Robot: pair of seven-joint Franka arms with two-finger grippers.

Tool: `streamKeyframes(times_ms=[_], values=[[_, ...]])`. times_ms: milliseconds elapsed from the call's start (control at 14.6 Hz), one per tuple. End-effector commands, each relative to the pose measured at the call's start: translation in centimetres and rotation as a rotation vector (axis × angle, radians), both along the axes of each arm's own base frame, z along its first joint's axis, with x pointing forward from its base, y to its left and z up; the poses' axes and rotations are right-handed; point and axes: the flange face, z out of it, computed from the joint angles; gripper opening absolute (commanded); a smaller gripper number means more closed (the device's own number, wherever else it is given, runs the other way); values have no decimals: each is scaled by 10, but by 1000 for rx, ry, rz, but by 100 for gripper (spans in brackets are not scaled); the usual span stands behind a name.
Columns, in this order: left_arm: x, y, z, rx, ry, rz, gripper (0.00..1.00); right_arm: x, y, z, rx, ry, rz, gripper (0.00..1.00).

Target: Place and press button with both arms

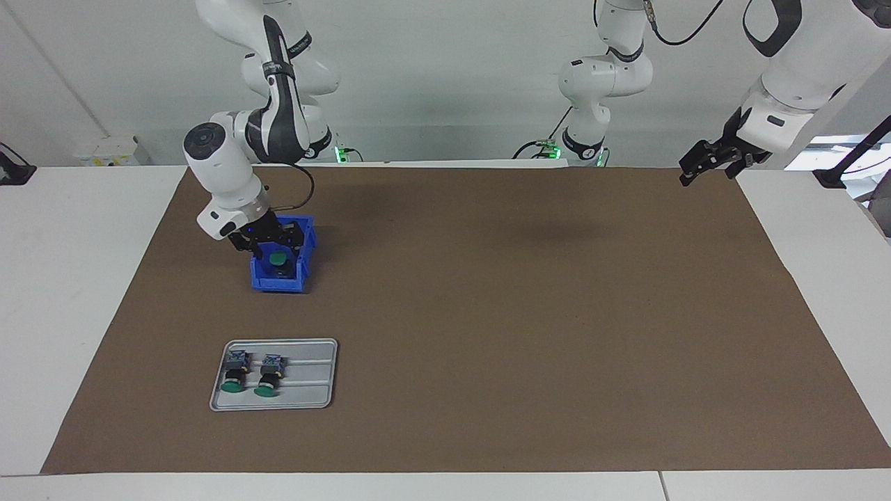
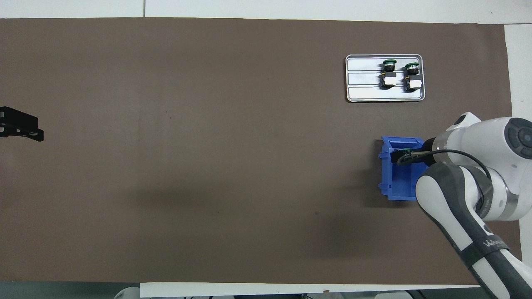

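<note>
The right gripper (image 1: 273, 249) is reaching down into a blue bin (image 1: 282, 278) that is sitting on the brown mat (image 1: 487, 313) toward the right arm's end of the desk (image 1: 62, 278). Its fingers are standing on either side of a green-capped button (image 1: 278, 259) inside the bin, cap facing up, and they are only flanking it, not pressing on it. In the overhead view the right arm's wrist is covering much of the bin (image 2: 392, 174), and only a sliver of the button (image 2: 406, 150) is showing beside the gripper (image 2: 405, 155).

Two more buttons are lying on their sides in a shallow grey tray (image 1: 313, 390), which is sitting farther from the robots than the bin, at the same end of the desk. One tray button (image 1: 235, 372) is lying closer to the tray's outer edge, and the other tray button (image 1: 269, 374) is lying just beside it; their green caps are pointing away from the robots. The overhead view is showing the tray (image 2: 361, 79) with the pair in its half toward the desk's end.

The left gripper (image 1: 699, 165) is waiting in the air over the mat at the left arm's end of the desk, well apart from everything else. Its fingers are apart. In the overhead view only its black tip (image 2: 20, 126) is showing at the edge.
</note>
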Motion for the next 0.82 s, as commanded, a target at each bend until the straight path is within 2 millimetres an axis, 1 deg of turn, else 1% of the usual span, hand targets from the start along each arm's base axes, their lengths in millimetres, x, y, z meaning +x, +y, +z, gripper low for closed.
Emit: streamKeyframes(times_ms=[0, 69, 206, 274, 343, 412, 549, 617, 754], values=[[-5, 4, 2, 18, -3, -2, 100, 9, -5, 43, 22, 9, 19, 99], [-5, 4, 2, 18, -3, -2, 100, 13, -5, 61, 17, 24, 27, 99], [-6, 4, 2, 19, 0, -3, 100, 20, -9, 116, -40, 42, 61, 99], [-5, 5, 2, 18, -1, -2, 100, 24, -16, 145, -57, 52, 58, 99], [-5, 5, 2, 18, -1, -2, 100, 26, -33, 175, -55, 55, 28, 99], [-5, 5, 3, 18, -3, -2, 100, 27, -45, 199, -45, 53, 2, 99], [-5, 5, 2, 18, -1, -2, 100, 24, -56, 248, -43, 21, -22, 99], [-5, 5, 2, 18, -1, -2, 100, 22, -58, 265, -43, 21, -27, 99], [-5, 5, 2, 18, -1, -2, 100, 26, -61, 281, -41, 36, -32, 99]])
